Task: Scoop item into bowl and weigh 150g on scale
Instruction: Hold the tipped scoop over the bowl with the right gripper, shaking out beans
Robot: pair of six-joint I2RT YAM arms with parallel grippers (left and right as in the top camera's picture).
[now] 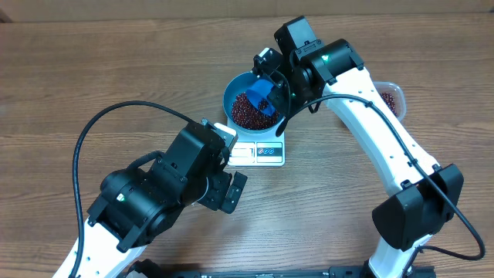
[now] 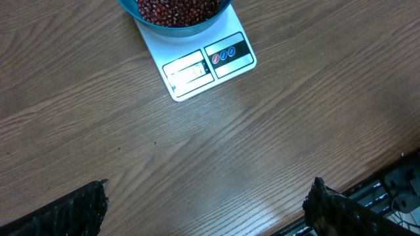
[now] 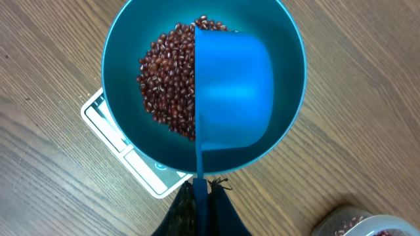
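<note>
The blue bowl [image 1: 235,89] [image 3: 289,59] [image 2: 220,14] stands on the white scale [image 1: 258,152] [image 2: 203,64] [image 3: 115,134], holding a heap of dark red-brown beans [image 1: 245,112] [image 3: 164,85] [image 2: 174,10]. My right gripper [image 3: 202,185] [image 1: 272,73] is shut on the thin handle of a small blue scoop [image 3: 233,92] [image 1: 262,94], which is turned on its side over the bowl. My left gripper [image 2: 207,203] [image 1: 231,189] hangs open over bare table in front of the scale, nothing between its fingers [image 2: 72,213].
A clear plastic tub [image 1: 391,96] [image 3: 367,226] with more beans sits to the right of the bowl, partly behind the right arm. The table's front edge [image 2: 387,180] lies well in front of the left gripper.
</note>
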